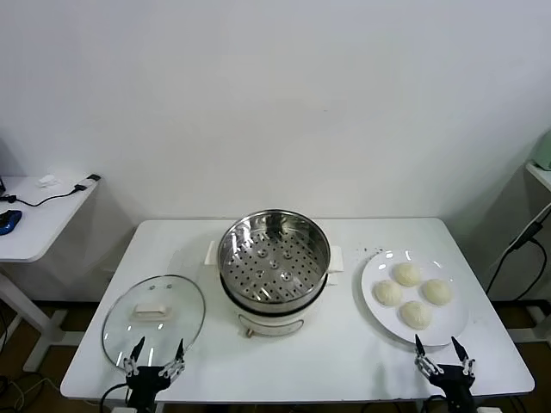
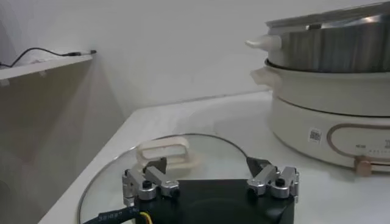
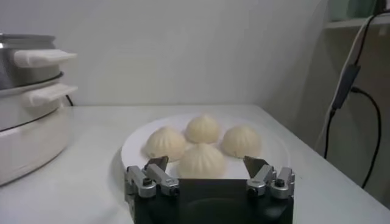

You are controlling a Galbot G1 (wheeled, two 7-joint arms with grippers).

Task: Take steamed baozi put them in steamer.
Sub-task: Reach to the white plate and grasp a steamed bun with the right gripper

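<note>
Several cream-white steamed baozi (image 1: 411, 294) lie together on a white plate (image 1: 375, 305) at the right of the table; the right wrist view shows them close ahead (image 3: 202, 159). The steamer (image 1: 274, 256), a shiny perforated steel basket on a white electric pot, stands empty at the table's middle (image 2: 332, 45). My right gripper (image 1: 441, 348) hovers open at the front edge just short of the plate, nothing between its fingers (image 3: 206, 164). My left gripper (image 1: 157, 351) sits open at the front left over the near rim of the glass lid (image 2: 207, 165).
A round glass lid (image 1: 154, 320) with a white handle (image 2: 167, 153) lies flat left of the pot. A white side table (image 1: 34, 211) with cables stands at the far left. Black cables (image 1: 521, 245) hang off the right side.
</note>
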